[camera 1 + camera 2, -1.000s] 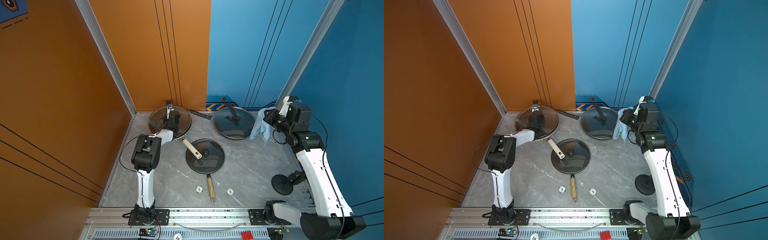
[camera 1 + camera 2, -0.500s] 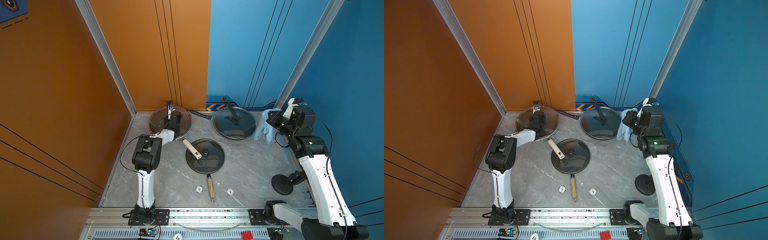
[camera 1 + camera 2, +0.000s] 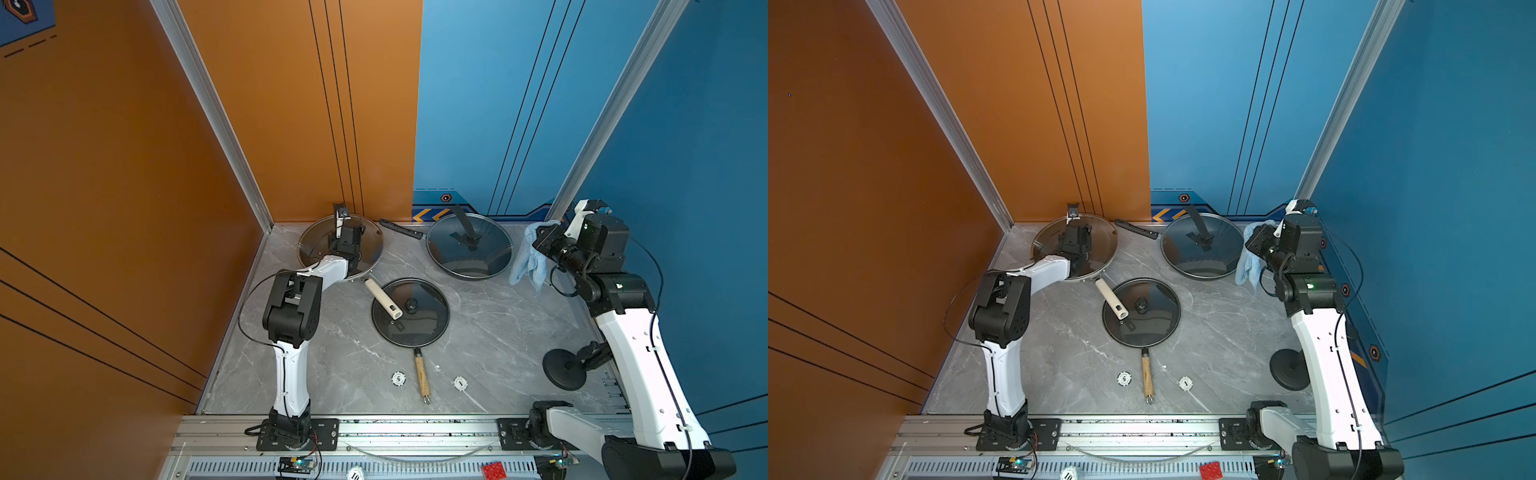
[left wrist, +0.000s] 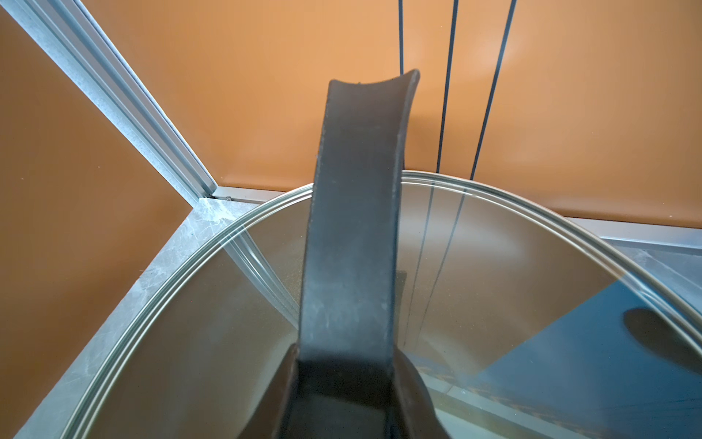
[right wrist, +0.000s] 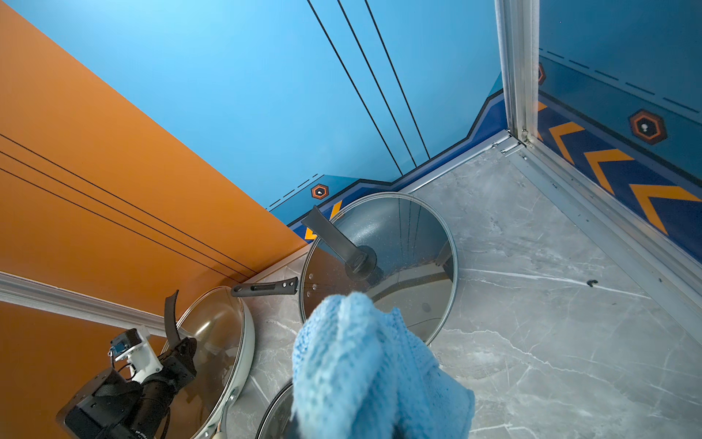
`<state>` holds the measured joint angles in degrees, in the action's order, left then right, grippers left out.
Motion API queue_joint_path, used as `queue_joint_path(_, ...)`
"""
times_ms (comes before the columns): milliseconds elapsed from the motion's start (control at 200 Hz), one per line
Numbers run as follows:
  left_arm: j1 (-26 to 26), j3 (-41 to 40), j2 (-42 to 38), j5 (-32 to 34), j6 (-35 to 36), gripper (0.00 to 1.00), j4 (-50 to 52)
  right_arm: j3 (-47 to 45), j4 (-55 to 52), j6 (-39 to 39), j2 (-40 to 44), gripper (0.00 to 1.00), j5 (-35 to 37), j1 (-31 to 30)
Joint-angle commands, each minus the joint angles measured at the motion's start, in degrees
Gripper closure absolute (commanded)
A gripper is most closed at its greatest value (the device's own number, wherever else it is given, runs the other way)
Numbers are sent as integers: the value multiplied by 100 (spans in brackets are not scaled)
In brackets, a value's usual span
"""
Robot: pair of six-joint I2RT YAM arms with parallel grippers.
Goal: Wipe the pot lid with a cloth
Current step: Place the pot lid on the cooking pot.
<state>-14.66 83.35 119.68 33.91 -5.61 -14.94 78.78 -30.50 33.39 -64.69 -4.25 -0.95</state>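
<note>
While the left gripper (image 5: 178, 351) clamps narrowly on the black handle (image 4: 353, 228) of the glass pot lid (image 3: 316, 253) in the desk's far left corner, the right gripper (image 3: 542, 241) is pinched tight on the cloth (image 3: 527, 264). The cloth hangs bunched above the far right corner, well apart from that lid. The right wrist view shows the left gripper wrapped at the handle's base; in both top views the arm's own wrist only partly hides that grip. The left wrist view fills with the handle and the lid's rim, close to the orange wall and corner post. The cloth hangs just beside the rim of a second lid (image 3: 488, 259) on a dark pan. A small lid (image 3: 419, 332) lies mid-desk, a cream pan handle (image 3: 384, 299) across its edge. Bare grey desk (image 3: 498, 332) stretches between the small lid and the right arm.
</note>
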Motion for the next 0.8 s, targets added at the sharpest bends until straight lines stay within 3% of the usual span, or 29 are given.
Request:
queue_joint_path(0, -143, 188, -208, 65, -205, 100, 196, -42, -68, -113, 136, 98, 22, 73)
queue_joint_path(110, -129, 194, -225, 204, -519, 95, 500, -30, -116, -154, 158, 97, -31, 119)
queue_joint_path(390, -132, 169, -641, 83, -687, 50, 707, 36, -114, -249, 86, 98, -326, 271)
queue_joint_path(646, -316, -73, -1410, -140, -549, 33, 704, 50, -114, -424, -13, 97, -649, 348)
queue_joint_path(706, -424, -140, -1585, -394, -534, 22, 719, 36, -114, -479, -34, 97, -730, 364)
queue_joint_path(721, -454, -159, -1619, -473, -540, 16, 731, 37, -114, -494, -36, 96, -760, 371)
queue_joint_path(741, -505, -175, -1669, -556, -546, 0, 769, 24, -114, -514, -52, 96, -796, 376)
queue_joint_path(796, -701, -172, -1757, -707, -599, 2, 970, 18, -111, -580, -92, 96, -926, 401)
